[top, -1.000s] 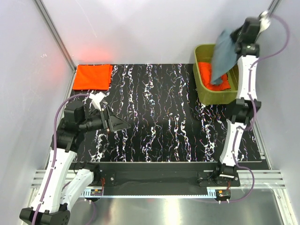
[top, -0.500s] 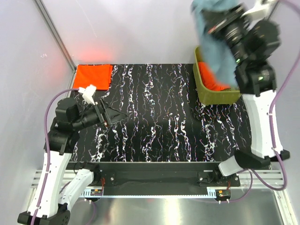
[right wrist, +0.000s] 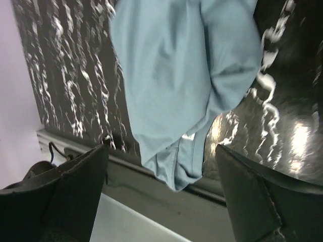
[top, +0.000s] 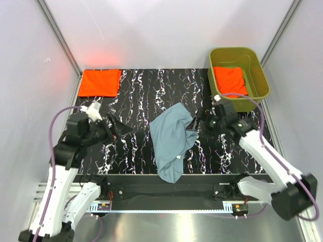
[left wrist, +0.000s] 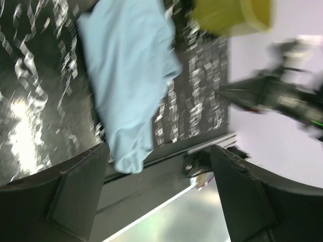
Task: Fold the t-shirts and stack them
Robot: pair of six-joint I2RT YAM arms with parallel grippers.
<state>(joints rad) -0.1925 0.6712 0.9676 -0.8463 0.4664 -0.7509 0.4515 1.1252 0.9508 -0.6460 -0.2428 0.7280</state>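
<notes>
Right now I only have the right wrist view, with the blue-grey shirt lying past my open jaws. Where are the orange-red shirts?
Observer: One folded orange-red shirt lies flat at the far left corner of the table.
Operator: And the other one?
Observer: The second orange-red shirt lies inside the olive-green tub at the far right.
Operator: Is the left arm near my shirt?
Observer: No. The left gripper hovers over the table with its jaws open, to the left of the blue-grey shirt and apart from it.
</notes>
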